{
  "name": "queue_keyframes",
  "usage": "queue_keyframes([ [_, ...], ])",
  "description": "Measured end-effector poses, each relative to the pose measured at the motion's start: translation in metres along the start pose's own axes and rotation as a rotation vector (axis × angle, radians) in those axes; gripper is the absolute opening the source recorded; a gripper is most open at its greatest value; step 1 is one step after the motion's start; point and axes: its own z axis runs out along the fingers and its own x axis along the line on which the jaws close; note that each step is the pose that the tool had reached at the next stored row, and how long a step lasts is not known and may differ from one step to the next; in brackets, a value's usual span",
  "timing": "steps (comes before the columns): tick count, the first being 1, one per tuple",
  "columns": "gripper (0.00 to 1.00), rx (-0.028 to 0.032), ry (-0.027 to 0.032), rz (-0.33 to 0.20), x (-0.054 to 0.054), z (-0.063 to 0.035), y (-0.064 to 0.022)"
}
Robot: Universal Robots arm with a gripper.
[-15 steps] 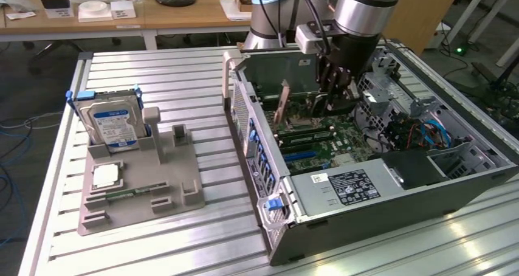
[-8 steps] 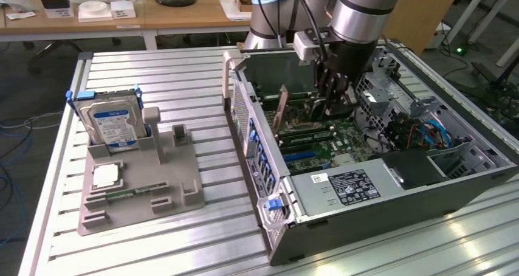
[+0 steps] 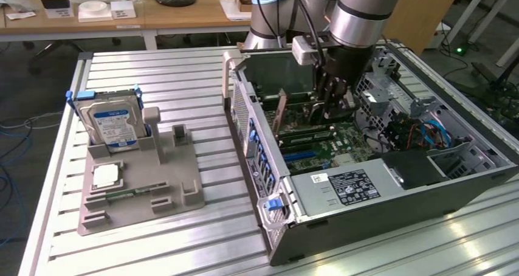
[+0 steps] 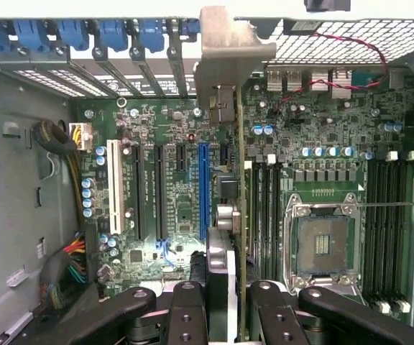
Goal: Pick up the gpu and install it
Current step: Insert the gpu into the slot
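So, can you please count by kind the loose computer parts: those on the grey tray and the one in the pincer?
On the grey tray:
hard drive: 1
processor chip: 1
memory stick: 1
In the pincer, inside the computer case:
gpu: 1
Total: 4

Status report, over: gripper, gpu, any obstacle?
Gripper shut on gpu. Card upright in case, bracket at rear panel. Memory slots close beside.
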Motion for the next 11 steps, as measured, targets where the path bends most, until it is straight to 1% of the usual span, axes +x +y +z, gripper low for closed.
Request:
queue_keyframes([
  [3,0.28,0.0002,0.0019,0.0,0.0001,0.0007,0.0019],
  [6,0.28,0.0001,0.0023,0.0,0.0002,0.0021,0.0026],
  [11,0.28,0.0002,0.0023,0.0,0.0042,0.0026,0.0028],
])
